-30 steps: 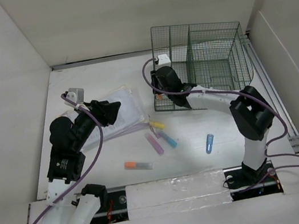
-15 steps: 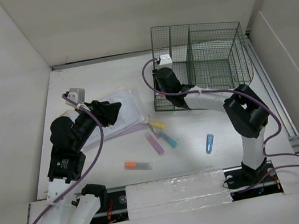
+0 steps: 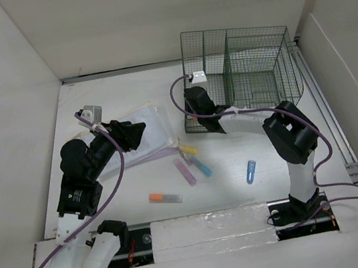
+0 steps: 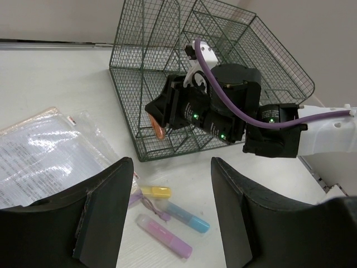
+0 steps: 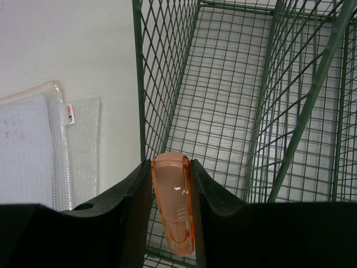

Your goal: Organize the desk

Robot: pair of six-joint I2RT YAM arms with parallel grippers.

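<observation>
Desk (image 3: 117, 96): wide white top beneath both arms; rigid, smooth, fixed, likely no place to grip | orange highlighter (image 5: 174, 215): probably light, stiff, slick; clamped across barrel in right gripper (image 5: 170, 170) at green basket (image 3: 241, 71) corner | left gripper (image 4: 170, 184): jaws apart, empty

Right tool (image 5: 170, 167) sits at the near-left corner of the wire basket (image 3: 233, 28), by its left compartment. Held marker (image 5: 173, 223) lies between this tool's fingers. The compartment floor lies ahead of and below the tool. The pouch (image 3: 148, 136) lies on the table (image 3: 109, 91) to its left, outside the basket wall.

Left tool (image 4: 171, 167) is above the pouch, facing the basket and the right tool, apart from both. A cluster of three markers (image 3: 185, 172) lies on the table just ahead of and below it, between pouch and basket. A single marker (image 3: 165, 197) lies behind the cluster, toward the arm bases. Another single marker (image 3: 251, 171) lies well right of the cluster, on the near side of the right tool.
</observation>
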